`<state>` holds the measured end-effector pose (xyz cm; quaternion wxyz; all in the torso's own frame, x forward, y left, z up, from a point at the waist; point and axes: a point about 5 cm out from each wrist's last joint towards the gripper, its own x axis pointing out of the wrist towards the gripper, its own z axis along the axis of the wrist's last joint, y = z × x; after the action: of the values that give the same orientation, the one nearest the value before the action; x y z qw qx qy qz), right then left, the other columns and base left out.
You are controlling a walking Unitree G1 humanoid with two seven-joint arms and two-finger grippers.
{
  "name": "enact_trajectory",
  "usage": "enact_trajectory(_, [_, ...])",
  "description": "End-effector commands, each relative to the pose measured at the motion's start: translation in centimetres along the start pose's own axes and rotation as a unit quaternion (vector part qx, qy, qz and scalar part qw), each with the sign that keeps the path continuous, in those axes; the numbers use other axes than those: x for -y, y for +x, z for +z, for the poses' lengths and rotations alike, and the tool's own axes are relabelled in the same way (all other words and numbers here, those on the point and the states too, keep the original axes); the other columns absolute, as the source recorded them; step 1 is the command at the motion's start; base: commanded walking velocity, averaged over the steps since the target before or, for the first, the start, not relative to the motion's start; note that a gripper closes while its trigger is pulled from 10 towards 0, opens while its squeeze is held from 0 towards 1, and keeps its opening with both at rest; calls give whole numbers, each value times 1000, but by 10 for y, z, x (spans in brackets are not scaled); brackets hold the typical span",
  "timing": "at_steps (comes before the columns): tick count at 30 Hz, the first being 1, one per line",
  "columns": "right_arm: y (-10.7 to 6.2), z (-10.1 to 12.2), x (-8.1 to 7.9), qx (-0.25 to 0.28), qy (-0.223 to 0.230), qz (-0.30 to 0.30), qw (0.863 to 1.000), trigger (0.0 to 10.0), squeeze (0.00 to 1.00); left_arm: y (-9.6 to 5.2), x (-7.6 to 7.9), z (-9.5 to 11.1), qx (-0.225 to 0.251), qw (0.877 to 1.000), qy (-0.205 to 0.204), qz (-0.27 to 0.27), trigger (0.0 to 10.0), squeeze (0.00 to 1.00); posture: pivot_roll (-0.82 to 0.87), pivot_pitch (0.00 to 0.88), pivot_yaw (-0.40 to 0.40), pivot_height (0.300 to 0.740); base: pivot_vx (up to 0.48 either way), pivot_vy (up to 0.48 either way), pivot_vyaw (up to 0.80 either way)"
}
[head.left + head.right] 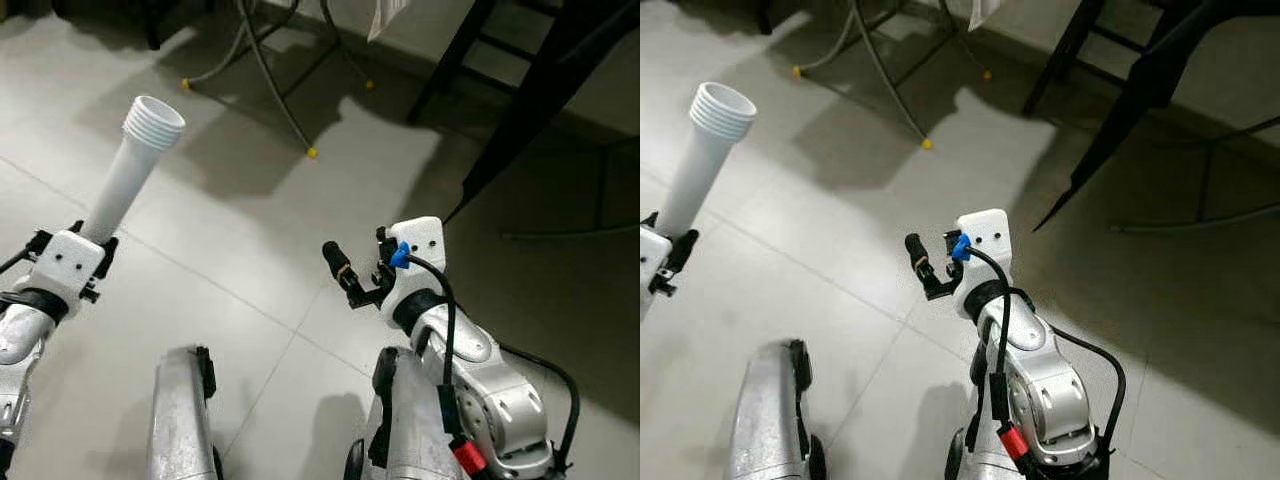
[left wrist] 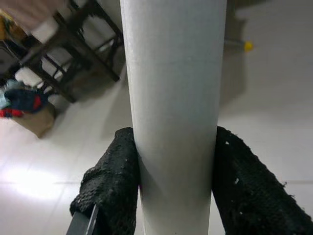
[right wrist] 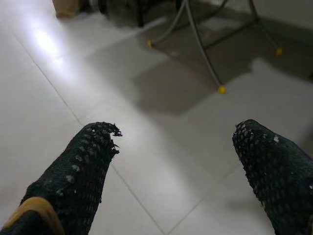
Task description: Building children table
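At the left edge of the head camera's frame, the left end effector (image 1: 85,240) is clamped on a white plastic table leg (image 1: 130,165). The leg rises from the grip at a slant up and to the right in the frame, its threaded, open end uppermost. In the left wrist view the leg (image 2: 173,117) sits squarely between two black mesh-covered fingers (image 2: 110,181), which press on it from both sides.

Across the middle of the frame lies a pale tiled floor (image 1: 230,230). At the top centre stand thin metal legs with yellow tips (image 1: 311,152), seemingly some kind of folding stand.

Right of centre, the right end effector (image 1: 345,275) is raised over the floor, holding nothing. The right wrist view shows its fingers (image 3: 78,171) spread wide apart above bare tile. In the upper right of the frame are dark furniture legs (image 1: 520,110).

No tabletop or other table part can be made out. Judging by this, assembly is at an early stage: one leg is in hand, and screwing it into a tabletop is still to do.
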<state>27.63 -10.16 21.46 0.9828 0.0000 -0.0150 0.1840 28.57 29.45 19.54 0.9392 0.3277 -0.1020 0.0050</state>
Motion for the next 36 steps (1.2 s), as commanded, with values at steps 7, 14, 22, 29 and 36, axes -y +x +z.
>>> enact_trajectory(7, [-5, -9, 9, -4, -2, -17, 1000, 10000, 0, -15, 33, 11, 1, 998, -16, -59, 10000, 0, 64, 119, -81, 540, 0, 0, 0])
enact_trajectory(14, [-5, -16, 9, -11, 0, -24, 1000, 10000, 0, -19, 43, 18, 7, 996, -41, -78, 10000, 0, 75, 88, -83, 565, 0, 0, 0])
enact_trajectory(22, [-4, -19, 14, -9, -1, -38, 999, 10000, 0, -20, 54, 25, 3, 994, -53, -96, 10000, 0, 82, 44, -81, 590, 0, 0, 0])
enact_trajectory(29, [-7, -24, 20, -11, -5, -49, 999, 10000, 0, -23, 62, 28, 1, 992, -58, -112, 10000, 0, 85, 19, -79, 620, 0, 0, 0])
enact_trajectory(36, [-12, -28, 23, -15, -9, -58, 998, 10000, 0, -26, 70, 31, 1, 990, -63, -126, 10000, 0, 80, 0, -76, 640, 0, 0, 0])
